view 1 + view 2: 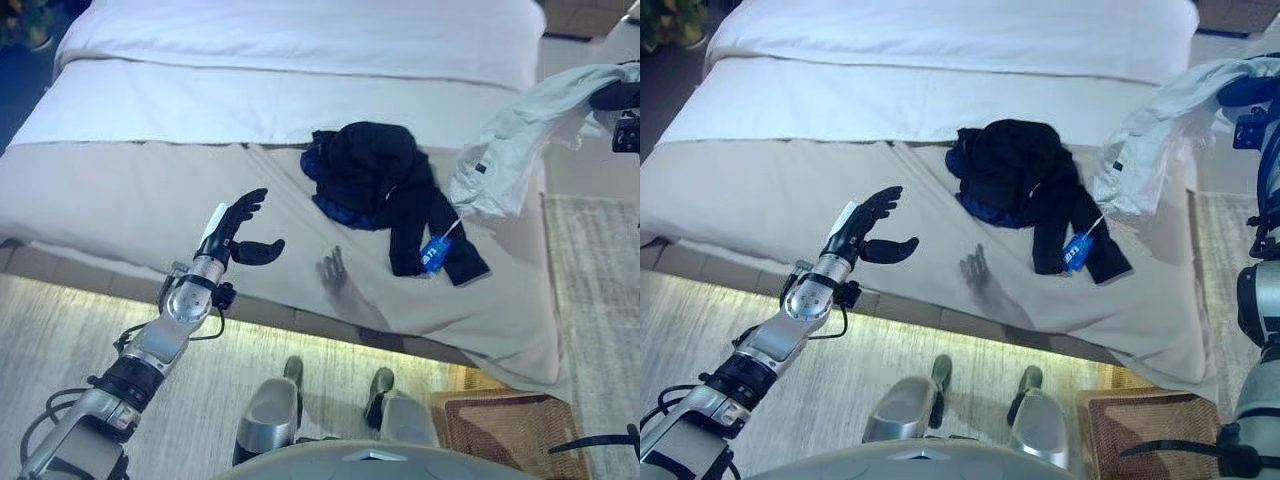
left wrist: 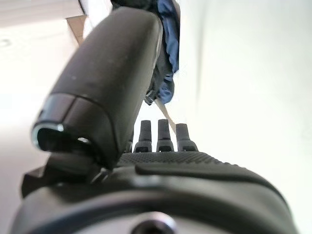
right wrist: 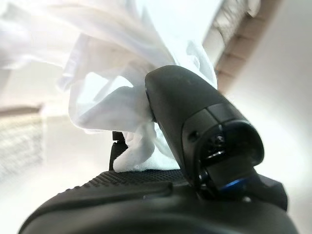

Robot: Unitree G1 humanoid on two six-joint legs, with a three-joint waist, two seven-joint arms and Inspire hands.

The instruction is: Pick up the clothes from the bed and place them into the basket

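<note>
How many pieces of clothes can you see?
2, maybe more. A pale garment hangs from the right hand off the bed's right edge. A dark pile lies on the bed; its blue patch may be a separate, partly hidden item.

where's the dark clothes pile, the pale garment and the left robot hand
dark clothes pile (image 1: 370, 170), left eye view, on the middle of the heap on the bed
pale garment (image 1: 515, 150), left eye view, on its hanging folds
left robot hand (image 1: 235, 232), left eye view, on the palm
</note>
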